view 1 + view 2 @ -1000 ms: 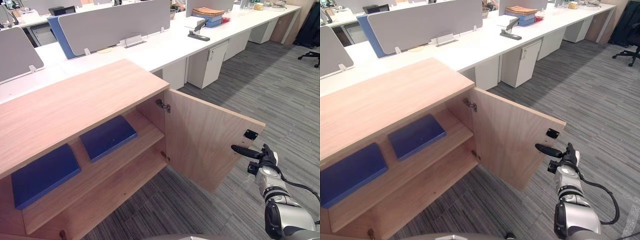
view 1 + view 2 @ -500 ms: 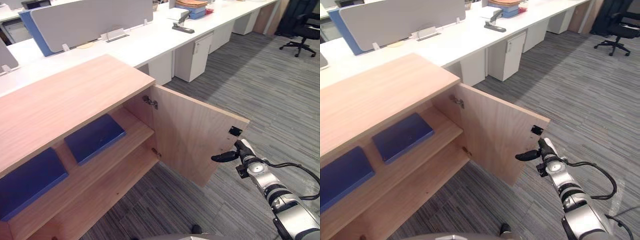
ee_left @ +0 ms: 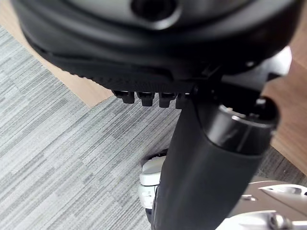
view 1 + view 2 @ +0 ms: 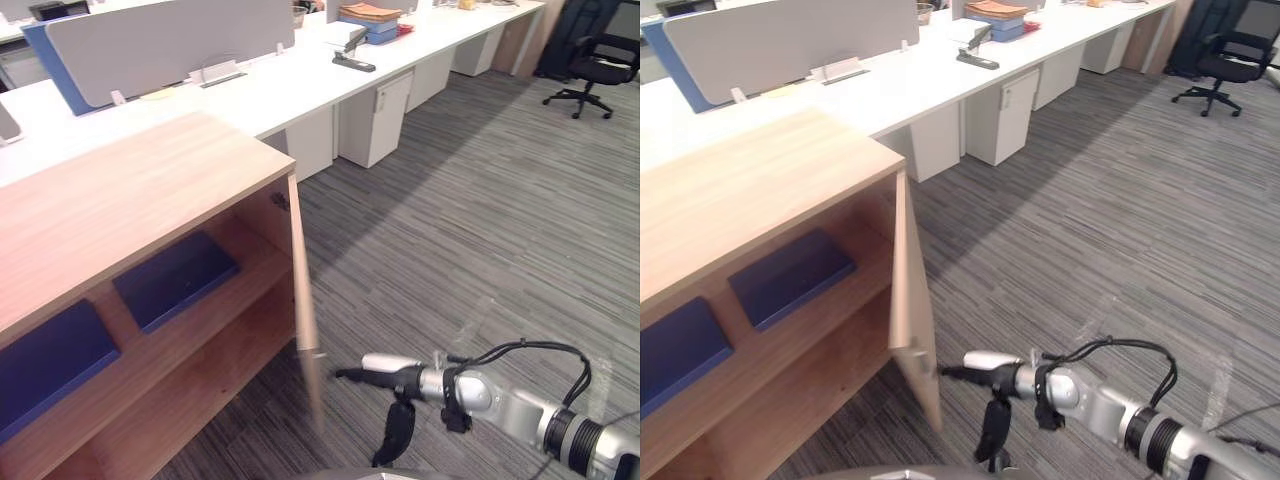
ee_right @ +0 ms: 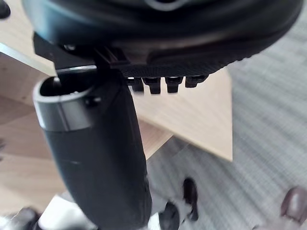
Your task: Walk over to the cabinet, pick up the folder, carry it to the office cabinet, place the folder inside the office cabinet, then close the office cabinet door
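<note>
On the upper shelf (image 4: 255, 268) of the office cabinet (image 4: 130, 190), two blue folders are laid flat. One folder (image 4: 175, 280) lies toward the shelf's door-side end and a second folder (image 4: 45, 365) toward the far end. Which of them is the task's own cannot be told. Both are set back from the shelf's front edge, so the door's swing is judged to be unobstructed.

The door (image 4: 912, 300) is seen almost edge-on and stands partly open, so closing it is taken to be the step in hand. The right hand (image 4: 405, 380) is held low beside the door's free edge. Its fingers (image 4: 350, 376) are stretched out straight and apart, nothing is clasped, and their tips appear to touch the door's outer face.

For a clean close, the push is best applied near that free edge, well away from the hinges, and carried along the door's arc. The fingers are best kept on the outer face, so that they are not caught between door and cabinet side. Pressure should be held until the door sits flush.

The left hand (image 3: 144, 43) is seen over the carpeted floor (image 4: 480, 220) beside the cabinet's wood. It is open.

No writing or label can be read on the folders, door or cabinet.
</note>
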`<state>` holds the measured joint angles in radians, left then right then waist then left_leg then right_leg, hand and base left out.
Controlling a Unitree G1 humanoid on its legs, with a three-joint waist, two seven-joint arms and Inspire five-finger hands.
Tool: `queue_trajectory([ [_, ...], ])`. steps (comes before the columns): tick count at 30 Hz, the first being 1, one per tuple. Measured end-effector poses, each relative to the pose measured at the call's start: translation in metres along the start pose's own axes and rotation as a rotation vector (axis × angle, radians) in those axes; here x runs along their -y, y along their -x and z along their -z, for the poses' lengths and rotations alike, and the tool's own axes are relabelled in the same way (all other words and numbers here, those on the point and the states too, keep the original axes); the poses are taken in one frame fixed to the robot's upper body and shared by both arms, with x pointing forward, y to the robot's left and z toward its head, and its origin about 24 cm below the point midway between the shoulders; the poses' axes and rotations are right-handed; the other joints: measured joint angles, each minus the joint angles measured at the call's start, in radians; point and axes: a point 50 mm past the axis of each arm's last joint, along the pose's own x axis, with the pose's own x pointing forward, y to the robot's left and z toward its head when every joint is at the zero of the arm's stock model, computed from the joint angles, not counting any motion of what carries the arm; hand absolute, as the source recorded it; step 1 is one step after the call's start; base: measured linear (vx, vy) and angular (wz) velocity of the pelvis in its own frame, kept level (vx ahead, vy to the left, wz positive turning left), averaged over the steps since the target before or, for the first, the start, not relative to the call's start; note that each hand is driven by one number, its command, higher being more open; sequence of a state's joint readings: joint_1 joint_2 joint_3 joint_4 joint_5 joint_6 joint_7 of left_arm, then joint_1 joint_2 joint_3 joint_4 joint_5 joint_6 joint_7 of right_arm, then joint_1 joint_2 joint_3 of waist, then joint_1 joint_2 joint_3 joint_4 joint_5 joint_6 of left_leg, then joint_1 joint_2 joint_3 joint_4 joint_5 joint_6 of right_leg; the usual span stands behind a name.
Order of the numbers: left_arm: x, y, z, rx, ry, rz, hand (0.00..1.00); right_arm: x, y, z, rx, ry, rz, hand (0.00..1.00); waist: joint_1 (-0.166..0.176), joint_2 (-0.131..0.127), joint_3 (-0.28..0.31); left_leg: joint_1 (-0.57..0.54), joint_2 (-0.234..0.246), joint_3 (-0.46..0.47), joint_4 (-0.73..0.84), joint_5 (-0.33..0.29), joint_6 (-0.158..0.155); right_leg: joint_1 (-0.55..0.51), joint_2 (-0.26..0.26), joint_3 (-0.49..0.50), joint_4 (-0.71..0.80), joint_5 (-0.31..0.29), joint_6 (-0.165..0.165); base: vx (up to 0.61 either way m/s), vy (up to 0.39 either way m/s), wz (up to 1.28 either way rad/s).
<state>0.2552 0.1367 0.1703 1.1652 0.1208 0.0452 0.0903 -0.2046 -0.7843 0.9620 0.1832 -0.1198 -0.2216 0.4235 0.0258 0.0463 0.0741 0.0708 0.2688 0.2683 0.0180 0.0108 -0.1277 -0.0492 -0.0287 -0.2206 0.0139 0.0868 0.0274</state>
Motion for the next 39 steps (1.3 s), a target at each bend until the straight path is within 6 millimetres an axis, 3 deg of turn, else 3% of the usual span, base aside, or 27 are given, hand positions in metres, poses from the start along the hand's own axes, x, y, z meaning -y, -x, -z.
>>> queue_trajectory([
  [1,-0.002,0.0,0.0,-0.001,0.002,-0.002,1.0,-0.021,-0.004,0.009,-0.021,-0.053,-0.052,1.0,0.006,-0.008,-0.004,-0.002,-0.014,-0.01,-0.004,0.0,0.005,0.002,-0.014,-0.006,0.001,0.0,0.007,0.0,0.114,0.2],
  [3,-0.004,0.0,0.001,-0.002,0.0,-0.006,1.0,-0.036,-0.009,0.023,-0.087,-0.095,-0.064,1.0,0.007,-0.016,-0.009,-0.002,-0.026,-0.014,-0.013,0.003,0.011,0.002,-0.027,-0.01,0.001,0.001,0.015,-0.01,0.087,0.12],
  [6,-0.005,0.0,0.002,-0.004,-0.011,-0.009,1.0,-0.039,-0.026,0.032,-0.162,-0.121,0.024,1.0,-0.002,-0.022,-0.012,0.001,-0.05,-0.034,-0.014,0.003,0.012,0.021,-0.052,-0.026,-0.006,0.007,0.028,-0.04,0.085,0.17],
  [9,-0.005,0.0,0.002,-0.004,-0.009,-0.011,1.0,-0.046,-0.036,0.04,-0.233,-0.114,0.04,1.0,0.011,-0.022,-0.015,-0.002,-0.064,-0.066,-0.014,0.001,0.018,0.041,-0.07,-0.053,-0.012,0.003,0.036,-0.03,0.064,0.41],
  [11,0.0,0.0,0.0,0.01,0.003,-0.009,1.0,-0.059,-0.05,0.052,-0.339,-0.181,0.047,1.0,0.027,-0.014,-0.013,-0.019,-0.095,-0.142,-0.004,-0.003,0.02,0.077,-0.107,-0.126,-0.007,-0.013,0.057,-0.02,0.084,0.95],
  [14,0.014,0.002,-0.004,0.028,0.034,0.016,1.0,-0.073,-0.057,0.065,-0.468,-0.28,0.071,1.0,0.032,-0.002,0.004,-0.054,-0.161,-0.262,0.057,-0.024,0.055,0.084,-0.202,-0.214,0.148,-0.119,0.106,0.01,0.108,1.38],
  [15,0.017,0.002,-0.006,0.037,0.039,0.019,1.0,-0.081,-0.056,0.072,-0.529,-0.363,0.101,1.0,0.031,-0.014,0.012,-0.07,-0.213,-0.338,0.088,-0.036,0.075,0.092,-0.258,-0.236,0.234,-0.18,0.127,0.05,0.081,2.15],
  [16,0.017,0.002,-0.009,0.047,0.038,0.019,1.0,-0.087,-0.054,0.077,-0.586,-0.463,0.165,1.0,0.028,-0.018,0.011,-0.098,-0.268,-0.435,0.121,-0.047,0.1,0.103,-0.286,-0.221,0.3,-0.229,0.116,0.05,0.059,2.22],
  [17,0.018,0.001,-0.013,0.054,0.037,0.019,1.0,-0.088,-0.051,0.081,-0.614,-0.511,0.201,1.0,0.031,-0.008,0.012,-0.107,-0.284,-0.483,0.127,-0.048,0.113,0.099,-0.29,-0.176,0.341,-0.226,0.09,0.1,0.049,2.32],
  [18,0.023,0.002,-0.021,0.08,0.055,0.024,1.0,-0.088,-0.045,0.088,-0.657,-0.587,0.267,1.0,0.037,0.007,0.023,-0.116,-0.301,-0.569,0.133,-0.037,0.125,0.044,-0.266,0.012,0.468,-0.214,0.022,0.1,-0.042,2.23],
  [19,0.019,0.002,-0.031,0.121,0.086,0.008,1.0,-0.087,-0.045,0.09,-0.676,-0.659,0.339,1.0,0.036,0.02,0.022,-0.15,-0.307,-0.66,0.134,-0.015,0.107,-0.007,-0.175,0.256,0.51,-0.294,0.038,0.1,-0.098,2.25],
  [20,0.016,0.002,-0.038,0.145,0.097,0.0,1.0,-0.088,-0.045,0.089,-0.681,-0.705,0.376,1.0,0.034,0.011,0.026,-0.163,-0.32,-0.704,0.135,-0.009,0.1,-0.013,-0.136,0.352,0.502,-0.32,0.053,0.03,-0.251,2.44],
  [21,0.008,0.002,-0.054,0.204,0.134,-0.025,1.0,-0.089,-0.049,0.086,-0.684,-0.793,0.444,1.0,0.035,-0.027,0.038,-0.186,-0.36,-0.786,0.13,0.003,0.1,-0.018,-0.084,0.509,0.482,-0.36,0.086,0.0,-0.243,1.96],
  [23,0.002,0.003,-0.072,0.266,0.206,-0.044,1.0,-0.096,-0.054,0.081,-0.696,-0.903,0.491,1.0,0.036,-0.084,0.047,-0.201,-0.407,-0.85,0.118,0.009,0.102,-0.001,-0.086,0.552,0.412,-0.401,0.099,-0.05,-0.307,2.08],
  [24,0.002,0.004,-0.075,0.271,0.249,-0.048,1.0,-0.102,-0.056,0.079,-0.7,-0.977,0.51,1.0,0.048,-0.091,0.041,-0.196,-0.391,-0.862,0.098,0.018,0.076,0.024,-0.096,0.494,0.375,-0.406,0.075,-0.08,-0.271,1.74],
  [25,0.002,0.004,-0.075,0.268,0.282,-0.051,1.0,-0.106,-0.055,0.079,-0.704,-1.047,0.538,1.0,0.047,-0.089,0.039,-0.226,-0.394,-0.821,0.181,0.022,0.049,0.037,-0.107,0.446,0.36,-0.405,0.071,-0.08,-0.227,1.29],
  [26,0.005,0.004,-0.075,0.266,0.3,-0.048,1.0,-0.108,-0.053,0.081,-0.709,-1.11,0.573,1.0,0.047,-0.079,0.034,-0.249,-0.395,-0.777,0.259,-0.012,0.038,0.052,-0.108,0.405,0.34,-0.402,0.068,-0.06,-0.163,1.12],
  [28,0.012,0.005,-0.079,0.268,0.361,-0.044,1.0,-0.112,-0.05,0.083,-0.726,-1.178,0.609,1.0,0.049,-0.055,0.026,-0.249,-0.362,-0.767,0.221,-0.036,0.031,0.075,-0.087,0.319,0.31,-0.397,0.061,-0.01,-0.229,1.15],
  [30,0.01,0.006,-0.08,0.277,0.403,-0.049,1.0,-0.114,-0.055,0.078,-0.719,-1.196,0.604,1.0,0.063,-0.068,0.033,-0.244,-0.347,-0.802,0.178,-0.01,0.022,0.105,-0.071,0.273,0.268,-0.38,0.047,0.05,-0.192,0.8],
  [32,0.007,0.006,-0.083,0.287,0.424,-0.057,1.0,-0.112,-0.059,0.073,-0.695,-1.222,0.617,1.0,0.062,-0.084,0.049,-0.253,-0.342,-0.773,0.178,0.014,0.021,0.14,-0.069,0.211,0.243,-0.374,0.038,0.07,-0.13,0.75],
  [33,0.006,0.007,-0.084,0.291,0.429,-0.059,1.0,-0.113,-0.059,0.074,-0.695,-1.263,0.64,1.0,0.062,-0.089,0.051,-0.264,-0.33,-0.686,0.176,0.022,0.039,0.153,-0.071,0.18,0.238,-0.372,0.034,0.03,-0.073,0.73],
  [34,0.005,0.006,-0.085,0.293,0.449,-0.058,1.0,-0.113,-0.057,0.075,-0.689,-1.322,0.678,1.0,0.057,-0.097,0.064,-0.297,-0.282,-0.503,0.251,-0.026,0.115,0.166,-0.075,0.14,0.232,-0.369,0.03,0.01,-0.053,0.7],
  [37,0.008,0.006,-0.082,0.283,0.454,-0.052,1.0,-0.122,-0.042,0.087,-0.729,-1.414,0.76,1.0,0.043,-0.075,0.076,-0.362,-0.133,-0.145,0.616,-0.17,0.117,0.211,-0.084,0.055,0.222,-0.371,0.03,0.07,-0.049,0.58],
  [38,0.008,0.006,-0.081,0.282,0.449,-0.051,1.0,-0.124,-0.038,0.089,-0.74,-1.444,0.786,1.0,0.041,-0.066,0.073,-0.354,-0.117,-0.107,0.627,-0.197,0.121,0.212,-0.086,0.04,0.224,-0.373,0.034,0.14,0.079,0.49],
  [39,0.01,0.007,-0.08,0.285,0.433,-0.047,1.0,-0.123,-0.034,0.093,-0.746,-1.493,0.835,1.0,0.037,-0.04,0.079,-0.353,-0.115,-0.045,0.592,-0.227,0.147,0.211,-0.081,0.012,0.245,-0.386,0.056,0.12,0.12,0.95],
])
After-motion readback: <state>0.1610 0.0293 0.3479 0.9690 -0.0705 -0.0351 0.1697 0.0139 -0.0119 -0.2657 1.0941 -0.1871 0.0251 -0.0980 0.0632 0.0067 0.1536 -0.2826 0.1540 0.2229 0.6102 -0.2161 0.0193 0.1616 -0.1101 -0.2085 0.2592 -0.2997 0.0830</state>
